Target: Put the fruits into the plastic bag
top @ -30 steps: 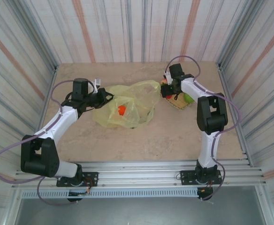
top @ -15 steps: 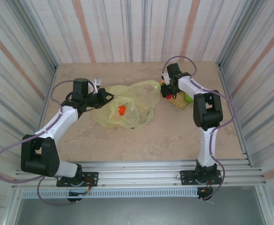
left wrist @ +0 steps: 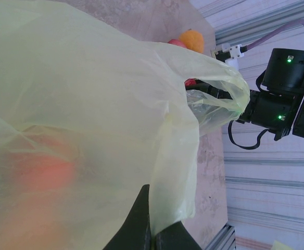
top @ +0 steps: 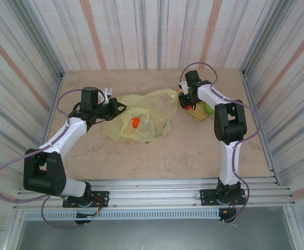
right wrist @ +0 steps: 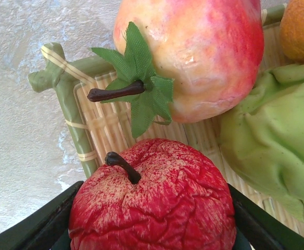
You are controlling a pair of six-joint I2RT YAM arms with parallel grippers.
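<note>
Fruit count first: one orange-red piece lies inside the plastic bag, with your left tool pressed together on the bag's film. Farther back, your right tool brackets the red apple on the bamboo mat; whether it's pinching, I cannot tell. The pink fruit, green fruit and orange fruit wait there too. It's a short hop over bare table to the bag. Mind the back wall.

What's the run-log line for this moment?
left gripper: shut on translucent yellow-green plastic bag | right gripper: straddling wrinkled red apple on woven bamboo mat, grip unclear
</note>
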